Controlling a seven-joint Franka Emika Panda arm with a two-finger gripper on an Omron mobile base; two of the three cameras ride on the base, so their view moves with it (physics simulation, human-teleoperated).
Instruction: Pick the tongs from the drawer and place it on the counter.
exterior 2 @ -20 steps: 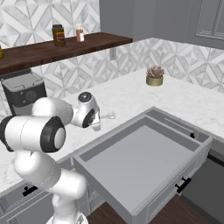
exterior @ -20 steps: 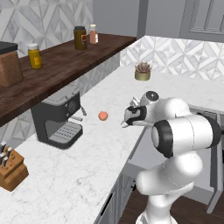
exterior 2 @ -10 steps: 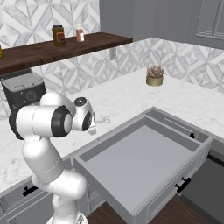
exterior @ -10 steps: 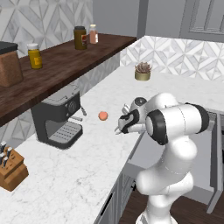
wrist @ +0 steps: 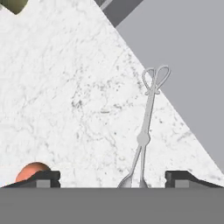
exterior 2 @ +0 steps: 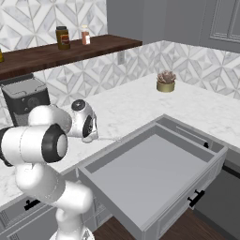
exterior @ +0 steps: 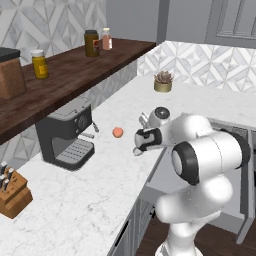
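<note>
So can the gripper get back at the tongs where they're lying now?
Probably yes. The tongs lie flat on the counter right below the open gripper, between its fingertips, with nothing over them. The orange ball sits off to one side, apart.

A black coffee machine (exterior: 65, 137) stands under the dark wooden shelf (exterior: 70, 80). Just right of the machine lies an orange ball (exterior: 117, 132); left of it stands a knife block (exterior: 12, 192). Jars (exterior: 91, 43) stand on the shelf.

Arm folded low, wrist turned down, jaws apart.
The gripper (wrist: 113, 177) points downward; its two dark fingertips (wrist: 43, 177) stand far apart in the hand view, with nothing clamped between them. White forearm extends left from the elbow in the left base view.
</note>
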